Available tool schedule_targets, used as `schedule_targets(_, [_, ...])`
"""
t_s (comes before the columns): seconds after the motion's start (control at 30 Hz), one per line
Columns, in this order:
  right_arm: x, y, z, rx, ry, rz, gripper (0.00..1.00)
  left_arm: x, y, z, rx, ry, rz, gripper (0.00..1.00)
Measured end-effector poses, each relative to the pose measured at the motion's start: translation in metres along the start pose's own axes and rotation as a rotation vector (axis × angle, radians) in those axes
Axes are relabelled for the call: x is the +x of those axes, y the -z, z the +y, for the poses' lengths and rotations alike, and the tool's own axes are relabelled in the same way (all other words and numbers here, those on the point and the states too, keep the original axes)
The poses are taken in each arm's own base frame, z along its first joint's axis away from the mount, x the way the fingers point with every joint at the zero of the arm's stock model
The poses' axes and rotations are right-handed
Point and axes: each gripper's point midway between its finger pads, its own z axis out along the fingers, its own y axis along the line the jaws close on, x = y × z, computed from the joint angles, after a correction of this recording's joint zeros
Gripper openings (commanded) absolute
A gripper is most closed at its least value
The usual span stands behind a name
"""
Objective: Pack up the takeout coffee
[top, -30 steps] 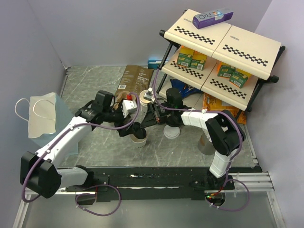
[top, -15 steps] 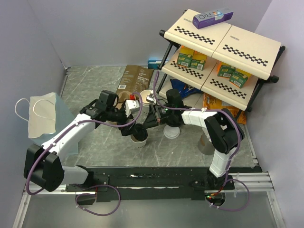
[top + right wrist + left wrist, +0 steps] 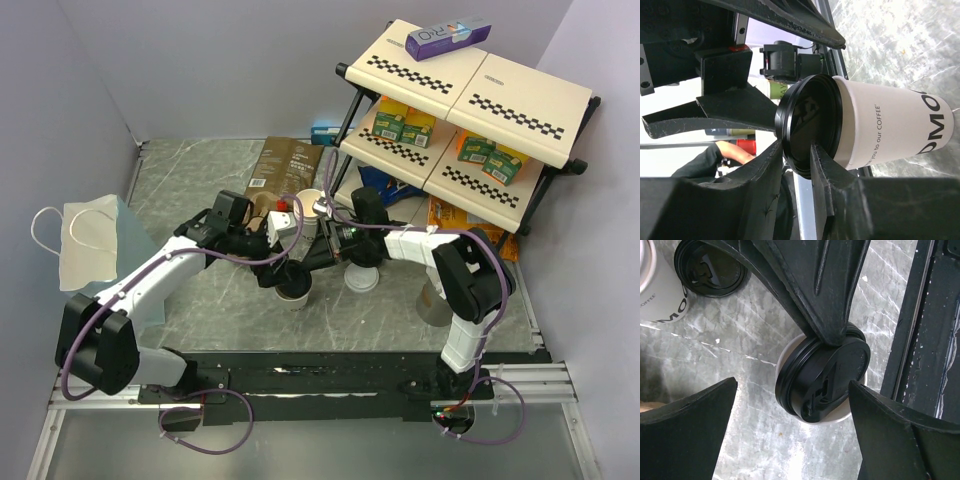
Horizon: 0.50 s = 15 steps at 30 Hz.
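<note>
A white takeout coffee cup (image 3: 293, 292) stands upright on the marble table, and the black lid (image 3: 825, 375) on it sits slightly askew. My right gripper (image 3: 796, 146) reaches in from the right. Its jaws straddle the lid's near rim (image 3: 810, 125), parted and loose around it. My left gripper (image 3: 792, 385) hangs above the cup (image 3: 840, 416), wide open, a finger on either side and touching nothing. In the right wrist view the cup wall (image 3: 890, 125) shows its printed text.
A second white cup (image 3: 310, 205) stands open behind the grippers, and a loose black lid (image 3: 710, 267) lies beside it. A brown coffee pouch (image 3: 285, 165) lies further back. A cream shelf rack (image 3: 470, 110) with a black frame fills the right side. A pale bag (image 3: 95, 240) stands at the left.
The right gripper's jaws have parted around the lid rim they were pinching. The left arm has barely moved, keeping its open fingers over the cup.
</note>
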Motion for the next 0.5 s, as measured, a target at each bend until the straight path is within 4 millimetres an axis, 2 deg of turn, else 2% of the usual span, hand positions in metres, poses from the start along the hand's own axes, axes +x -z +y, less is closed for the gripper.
schedule_targets(0.5, [-0.004,0.003,-0.012,0.043,-0.010,-0.013,0.40,0.000,-0.007,-0.004,0.038,0.047,-0.012,1.00])
